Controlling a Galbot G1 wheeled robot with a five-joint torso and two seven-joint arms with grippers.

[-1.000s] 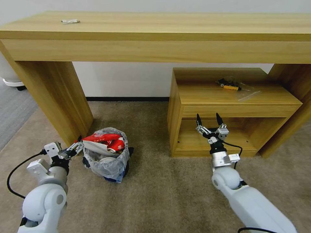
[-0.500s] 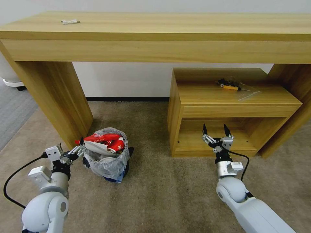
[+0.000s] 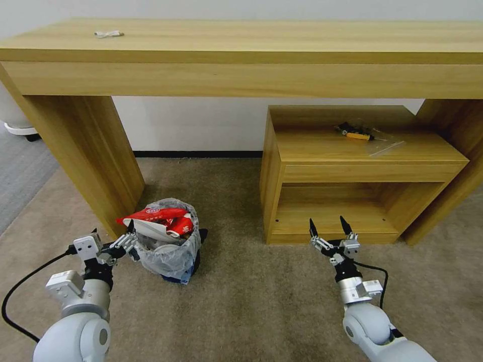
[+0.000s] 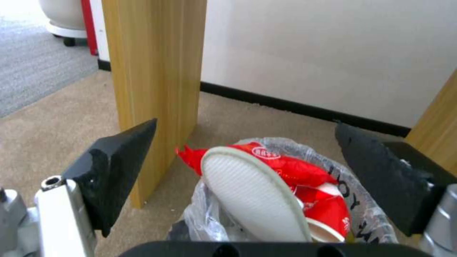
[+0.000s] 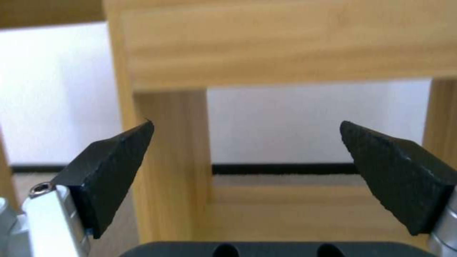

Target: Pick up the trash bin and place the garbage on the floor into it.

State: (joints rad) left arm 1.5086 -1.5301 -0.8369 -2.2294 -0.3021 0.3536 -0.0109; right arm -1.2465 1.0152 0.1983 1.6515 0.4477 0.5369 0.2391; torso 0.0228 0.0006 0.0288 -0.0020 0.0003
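Long wooden desk [image 3: 241, 55] spans the back wall; smaller wooden shelf unit [image 3: 352, 171] sits under its right half, with a clear bag holding a yellow-handled tool [image 3: 359, 133] on its top. Floor [image 3: 251, 301] is beige carpet, bare in front of the robot. Trash bin [image 3: 168, 249] stands on the carpet just beside the desk's left leg [image 3: 90, 156], black body, clear liner folded over the rim. It's stuffed: white slipper [image 4: 252, 196] sole-up and sticking out the top, red wrapper [image 4: 281, 164] draped behind it, red paper cup [image 4: 328, 217] jammed against the slipper's side. Left gripper [image 3: 124, 241] sits at the bin's left rim, fingers spread wide, nothing between them; in the left wrist view the bin's contents sit centred between the two black fingertips [image 4: 119, 167], no contact seen. Right gripper [image 3: 329, 232] hovers low over the carpet in front of the shelf unit's lower opening, well apart from the bin, fingers also wide open and empty; the right wrist view looks straight at the shelf frame [image 5: 171, 160]. Small white item [image 3: 108, 33] lies on the desktop, far left.
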